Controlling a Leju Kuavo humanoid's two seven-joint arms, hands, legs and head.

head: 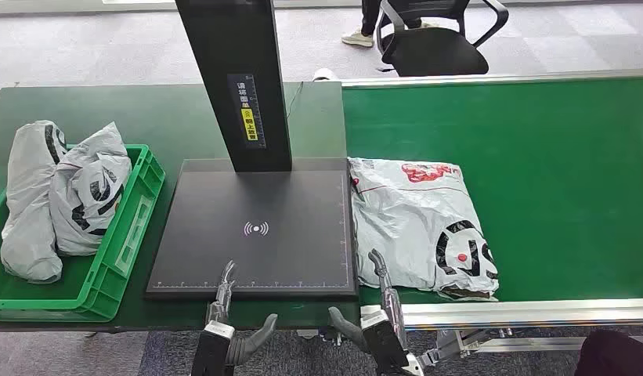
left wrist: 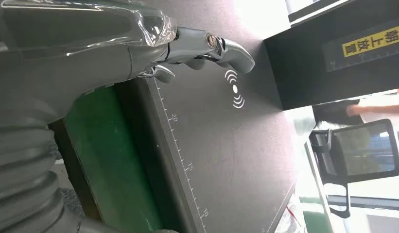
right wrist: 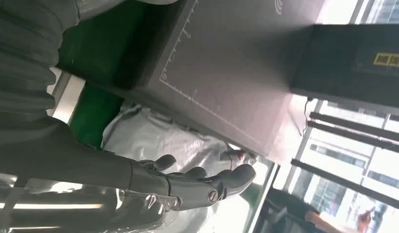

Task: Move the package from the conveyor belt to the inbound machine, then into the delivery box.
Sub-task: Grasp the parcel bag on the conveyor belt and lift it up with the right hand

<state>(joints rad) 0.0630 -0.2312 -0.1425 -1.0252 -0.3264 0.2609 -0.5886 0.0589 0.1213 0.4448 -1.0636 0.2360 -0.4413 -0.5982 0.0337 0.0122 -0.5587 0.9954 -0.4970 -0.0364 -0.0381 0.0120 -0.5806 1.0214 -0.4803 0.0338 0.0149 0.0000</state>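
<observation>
Scanner pad (head: 255,235): white wireless-signal icon (head: 256,229), edge ruler reading 20, 15, 10 (left wrist: 174,118); column (head: 240,78): yellow label with Chinese characters (head: 248,125), apparently "朝上放置"; package (head: 428,223): black logo (head: 459,247), red print, illegible.

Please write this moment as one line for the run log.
stage: before pickup | package: on conveyor belt, beside inbound machine | left hand: open | right hand: open | delivery box: holds two bags

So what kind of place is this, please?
Probably a parcel-sorting station: a grey package lies on a green conveyor belt, beside a black inbound machine, with bagged parcels in a green delivery box.
</observation>
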